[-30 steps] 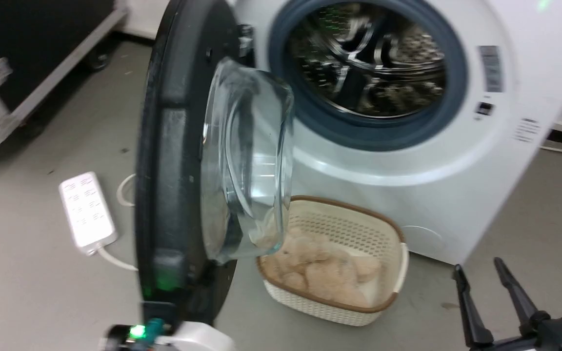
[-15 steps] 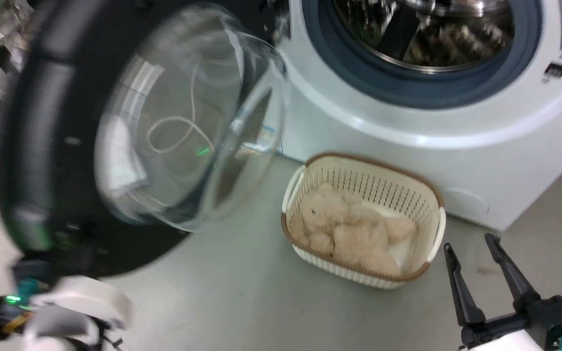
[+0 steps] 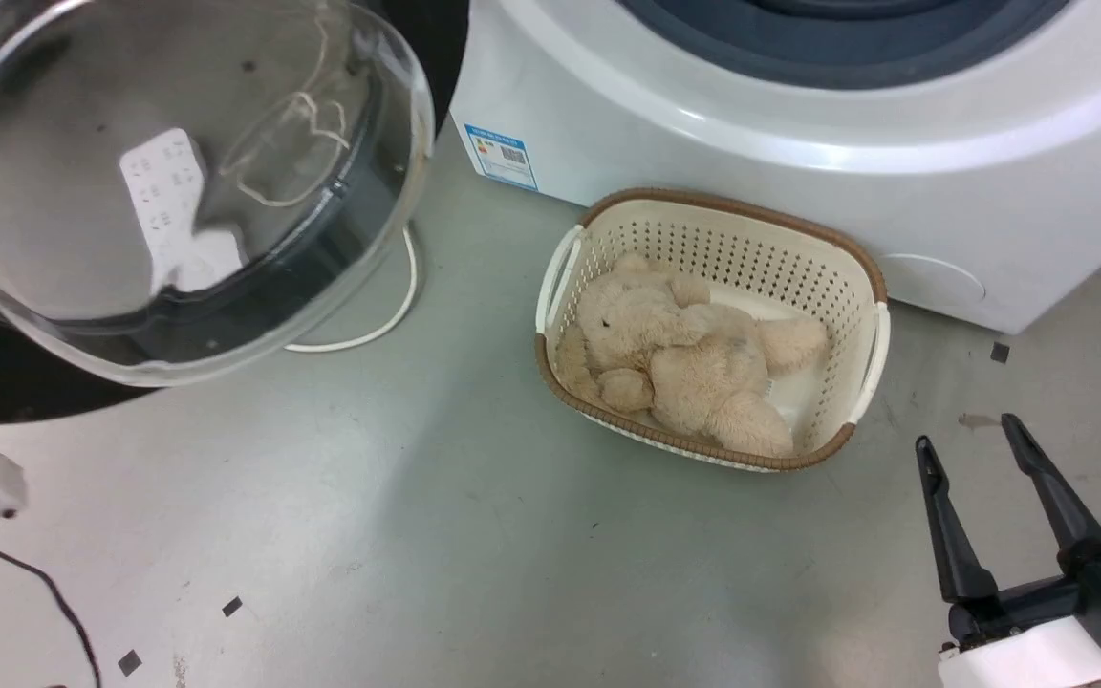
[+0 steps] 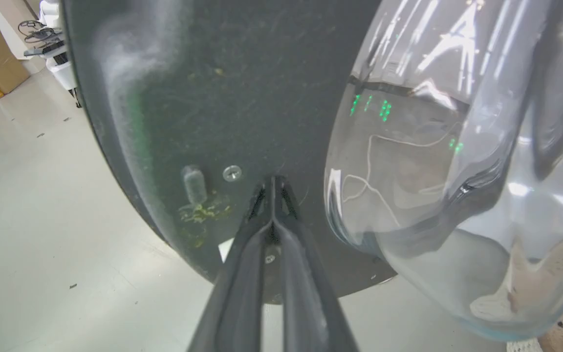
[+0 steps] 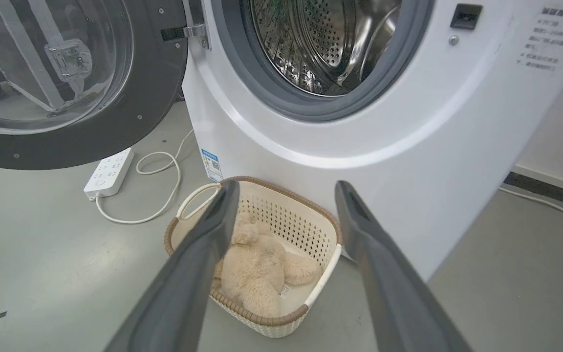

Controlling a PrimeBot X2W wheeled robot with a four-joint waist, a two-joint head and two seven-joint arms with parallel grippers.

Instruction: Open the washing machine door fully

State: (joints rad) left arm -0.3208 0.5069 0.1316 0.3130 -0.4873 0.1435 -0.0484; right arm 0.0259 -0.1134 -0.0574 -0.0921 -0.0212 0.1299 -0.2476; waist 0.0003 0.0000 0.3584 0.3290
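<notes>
The washing machine door point(image 3: 178, 191), a black ring around a bulging clear glass bowl, stands swung far out at the upper left of the head view. In the right wrist view the door point(image 5: 154, 88) stands wide open to the left of the white washing machine point(image 5: 384, 137), baring the steel drum point(image 5: 320, 44). My left gripper point(image 4: 272, 182) is shut, its tips against the black inner face of the door point(image 4: 213, 98), left of the glass bowl point(image 4: 457, 171). My right gripper point(image 3: 966, 432) hovers open over the floor at the lower right, holding nothing.
A cream perforated basket point(image 3: 852, 277) holding a beige teddy bear point(image 3: 684, 354) sits on the floor against the machine's front. A white power strip point(image 5: 108, 172) and its coiled cable point(image 5: 164, 186) lie on the floor under the door. A wall runs behind the machine's right side.
The head camera has tilted down, losing the drum from view. The door has swung from nearly edge-on to wide open on the left, my left arm going with it. The right gripper stays open.
</notes>
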